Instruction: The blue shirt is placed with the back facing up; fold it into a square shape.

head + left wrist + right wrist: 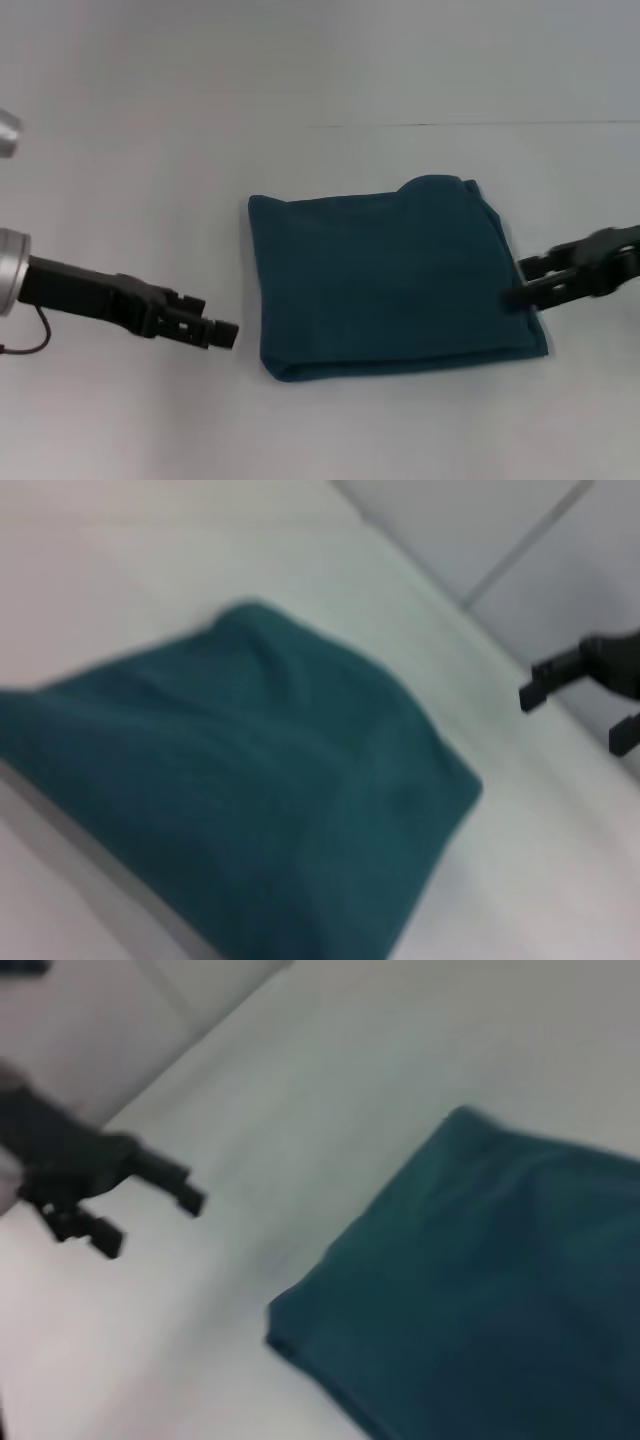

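From the head view, the blue shirt (385, 280) lies folded in a near square in the middle of the table (150, 150). The left gripper (222, 333) hangs just beside the shirt, touching nothing.

The left wrist view shows the right gripper (575, 705) with jaws apart, empty.

The right wrist view shows the left jaws apart, empty.
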